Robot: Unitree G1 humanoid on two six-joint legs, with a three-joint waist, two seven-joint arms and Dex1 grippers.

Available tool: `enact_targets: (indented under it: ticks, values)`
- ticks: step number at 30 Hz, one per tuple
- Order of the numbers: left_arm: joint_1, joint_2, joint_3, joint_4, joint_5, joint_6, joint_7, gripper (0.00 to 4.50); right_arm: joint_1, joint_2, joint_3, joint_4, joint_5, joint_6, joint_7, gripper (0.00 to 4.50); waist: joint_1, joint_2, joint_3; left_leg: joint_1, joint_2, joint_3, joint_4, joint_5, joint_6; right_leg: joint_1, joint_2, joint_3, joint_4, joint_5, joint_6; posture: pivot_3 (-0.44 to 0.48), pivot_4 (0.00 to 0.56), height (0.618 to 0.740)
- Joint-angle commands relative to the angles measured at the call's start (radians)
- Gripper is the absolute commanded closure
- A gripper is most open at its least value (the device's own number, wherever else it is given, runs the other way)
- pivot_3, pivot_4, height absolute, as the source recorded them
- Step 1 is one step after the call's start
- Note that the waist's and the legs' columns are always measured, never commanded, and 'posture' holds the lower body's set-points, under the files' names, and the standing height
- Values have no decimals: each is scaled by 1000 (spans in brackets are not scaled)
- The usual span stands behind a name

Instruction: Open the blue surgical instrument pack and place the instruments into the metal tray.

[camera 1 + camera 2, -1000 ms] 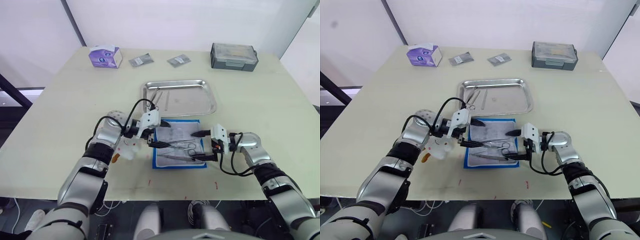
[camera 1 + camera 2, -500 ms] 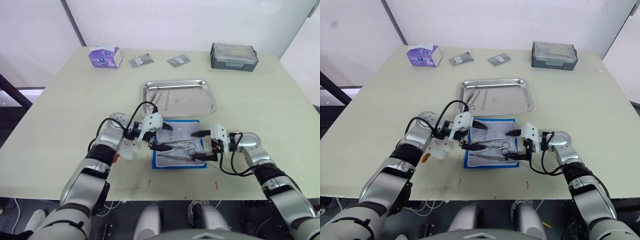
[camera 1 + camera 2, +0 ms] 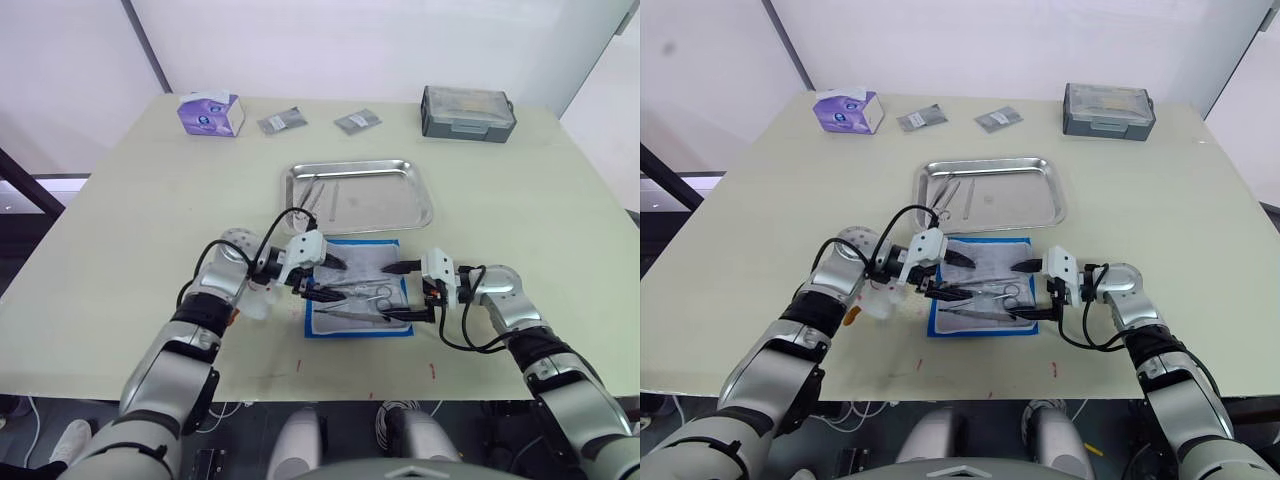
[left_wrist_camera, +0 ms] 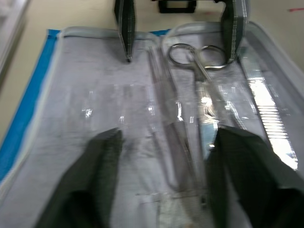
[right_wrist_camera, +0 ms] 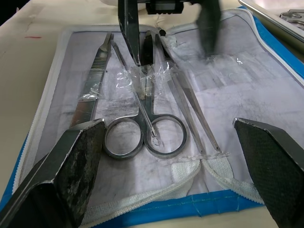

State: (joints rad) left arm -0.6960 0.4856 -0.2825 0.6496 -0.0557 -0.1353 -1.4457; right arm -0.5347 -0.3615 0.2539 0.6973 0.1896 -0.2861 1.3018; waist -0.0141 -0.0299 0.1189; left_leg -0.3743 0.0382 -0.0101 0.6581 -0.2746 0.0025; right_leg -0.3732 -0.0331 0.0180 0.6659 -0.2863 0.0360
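Over the open pack [image 3: 358, 290], both hands [image 3: 322, 278] [image 3: 404, 292] spread

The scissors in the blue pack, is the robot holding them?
No. The scissors lie loose in the open pack. Both end effectors, left and right, are open over it, holding nothing.

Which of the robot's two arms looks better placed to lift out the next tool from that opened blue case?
Probably the left. The left gripper is closing over the tools in the blue surgical instrument pack, while the right gripper sits open at the pack's edge.
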Motion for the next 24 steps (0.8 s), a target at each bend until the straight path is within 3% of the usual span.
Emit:
enact_targets:
  ticks: [1,3,5,18,22,24]
  values:
    - [0,-5,5,-11,4,14,15,2949,89,-15,54,102,-106,54,-35,0,0,1,-1,0,0,0,0,0,0,0,0,0,0,0,0,0,150,734]
    - [-4,-7,6,-8,2,18,13,3990,88,-15,55,102,-105,54,-36,0,1,2,0,1,0,0,0,0,0,1,0,0,0,0,0,0,150,734]
    - [-3,-7,7,-10,1,22,9,4348,89,-15,55,101,-105,53,-38,0,1,2,0,8,0,0,-3,0,0,8,0,0,-3,0,0,0,150,734]
    - [-15,9,18,6,3,40,10,4351,97,-18,57,89,-101,56,-34,0,0,2,0,13,0,0,-6,0,1,12,-1,0,-4,0,0,0,150,734]
    - [-29,0,36,-12,-31,129,7,4351,93,-15,58,91,-101,56,-34,0,0,2,0,13,0,0,-6,0,1,12,-1,0,-4,0,0,0,150,734]
    - [-25,2,36,-23,-33,127,13,3345,93,-15,58,91,-101,56,-34,0,0,2,0,13,0,0,-6,0,1,12,-1,0,-4,0,0,0,150,734]
